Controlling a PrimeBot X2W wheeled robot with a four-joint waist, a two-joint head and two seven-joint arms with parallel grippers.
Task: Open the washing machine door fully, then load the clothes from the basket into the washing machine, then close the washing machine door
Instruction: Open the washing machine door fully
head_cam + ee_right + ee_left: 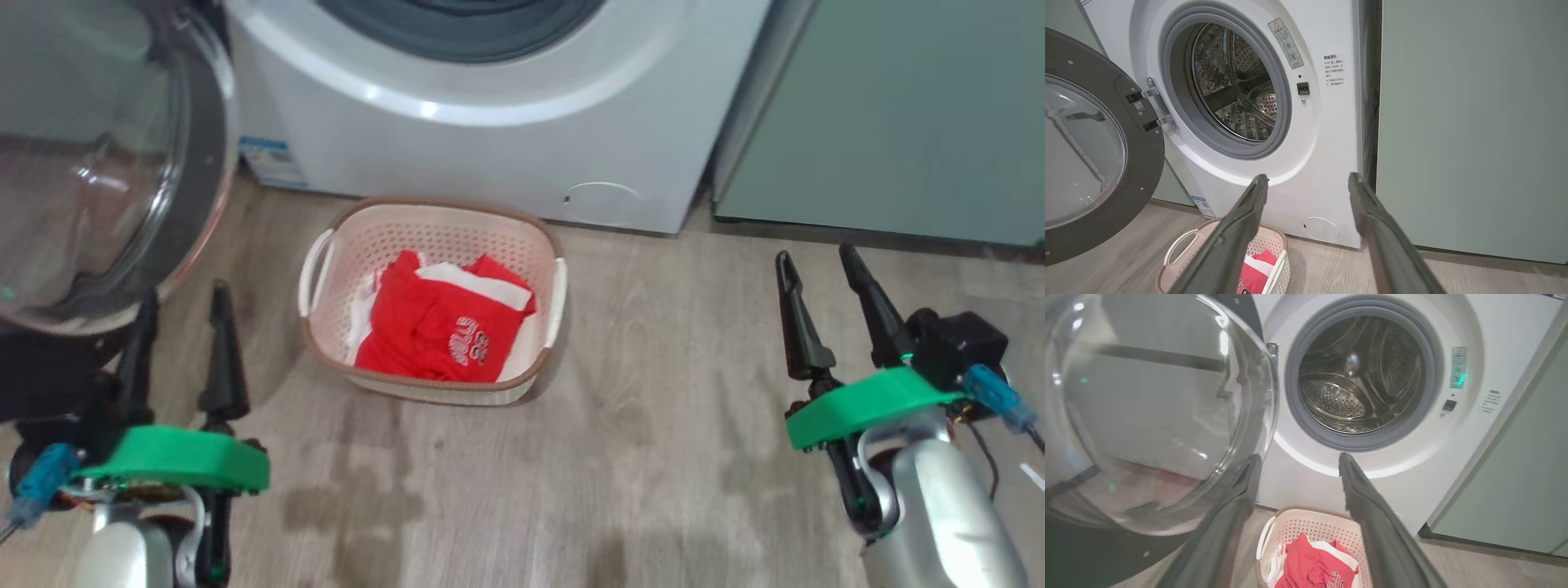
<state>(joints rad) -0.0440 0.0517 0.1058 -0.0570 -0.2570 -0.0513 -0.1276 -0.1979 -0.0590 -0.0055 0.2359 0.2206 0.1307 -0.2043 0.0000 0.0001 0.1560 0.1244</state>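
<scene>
The washing machine (506, 122) stands at the top of the head view, its steel drum (1359, 375) showing in the left wrist view. The washing machine door (98, 163) is swung open to the left, glass bowl bulging outward. On the floor in front sits the basket (445, 211) with the red clothes (441, 327) lying inside. My left gripper (184, 292) is open and holds nothing, just below the door's lower rim and left of the basket. My right gripper (816, 253) is open and holds nothing, well to the right of the basket.
A pale green cabinet (898, 114) flanks the machine on the right. A small round white flap (604, 202) sits low on the machine front, and a blue sticker (273, 162) on its lower left. Wood floor (653, 425) lies between the basket and my right gripper.
</scene>
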